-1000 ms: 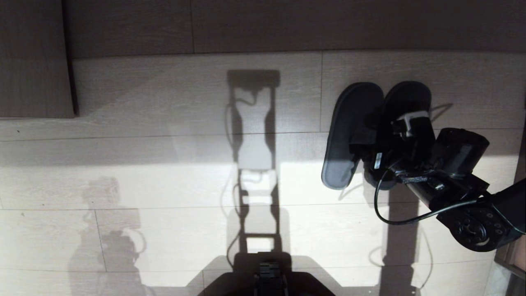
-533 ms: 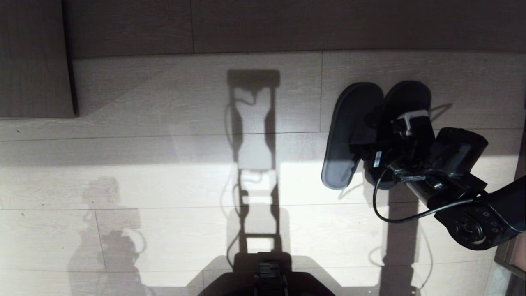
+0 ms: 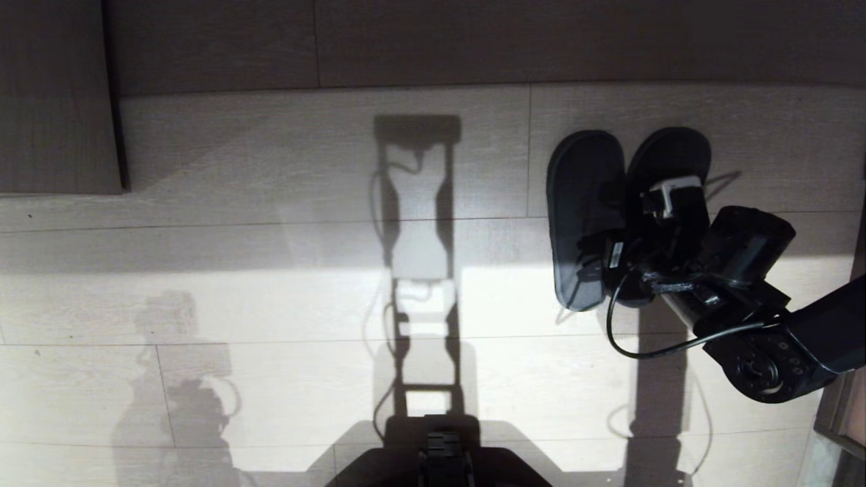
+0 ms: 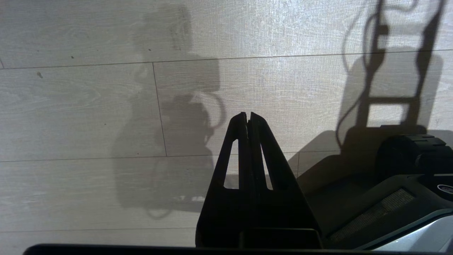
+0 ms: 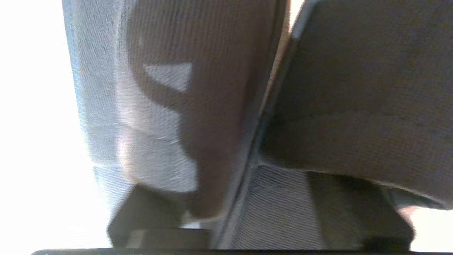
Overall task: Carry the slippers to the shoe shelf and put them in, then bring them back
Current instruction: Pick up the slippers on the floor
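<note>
Slippers [image 3: 587,216] on floor, right gripper [image 3: 612,260] down on them, grip state unclear; pickup step, next lift.

1. The right arm [image 3: 778,338] reaches in from the right side, its wrist bent forward and down.
2. The right gripper [image 3: 619,230] points downward.
3. The left gripper [image 4: 248,118] hangs low, fingers pressed together.

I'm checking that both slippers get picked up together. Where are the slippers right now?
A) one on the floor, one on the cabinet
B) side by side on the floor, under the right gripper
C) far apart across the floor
B: the slippers lie side by side on the pale floor, with the right gripper down over them.
</note>
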### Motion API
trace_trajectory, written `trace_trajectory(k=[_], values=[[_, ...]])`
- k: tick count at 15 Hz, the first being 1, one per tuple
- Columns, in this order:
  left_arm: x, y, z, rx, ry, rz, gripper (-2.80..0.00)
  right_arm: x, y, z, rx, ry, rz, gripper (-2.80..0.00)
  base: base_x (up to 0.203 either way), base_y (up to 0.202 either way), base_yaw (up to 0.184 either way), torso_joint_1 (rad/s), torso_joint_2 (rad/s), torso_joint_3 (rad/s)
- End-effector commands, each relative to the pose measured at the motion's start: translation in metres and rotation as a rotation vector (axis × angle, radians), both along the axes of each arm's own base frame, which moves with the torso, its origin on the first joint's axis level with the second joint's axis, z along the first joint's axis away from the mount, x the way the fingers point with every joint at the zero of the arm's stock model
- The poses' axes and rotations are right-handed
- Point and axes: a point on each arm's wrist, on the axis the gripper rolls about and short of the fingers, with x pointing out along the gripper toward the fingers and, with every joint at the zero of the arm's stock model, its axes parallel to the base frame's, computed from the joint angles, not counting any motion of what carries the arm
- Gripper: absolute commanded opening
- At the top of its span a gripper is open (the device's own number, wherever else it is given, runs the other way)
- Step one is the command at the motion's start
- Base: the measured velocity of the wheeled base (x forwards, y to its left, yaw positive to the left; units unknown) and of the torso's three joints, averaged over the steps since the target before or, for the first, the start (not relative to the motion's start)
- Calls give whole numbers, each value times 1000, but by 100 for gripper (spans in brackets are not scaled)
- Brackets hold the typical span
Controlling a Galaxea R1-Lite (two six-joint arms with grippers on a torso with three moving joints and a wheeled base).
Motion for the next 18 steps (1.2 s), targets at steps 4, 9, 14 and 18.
trace_trajectory(k=[4,9,14,18], values=[[0,0,0,-1,1,0,-280,5,-8,-6,-8,-1,2,-280,0,0,0,0,0,0],[0,0,0,-1,1,0,-280,-3,-15,7,-8,-32,19,-280,0,0,0,0,0,0],[0,0,0,-1,1,0,-280,-43,-20,54,-5,-61,54,-280,0,0,0,0,0,0],[0,0,0,-1,1,0,-280,-93,-26,77,7,-48,96,-280,0,0,0,0,0,0]])
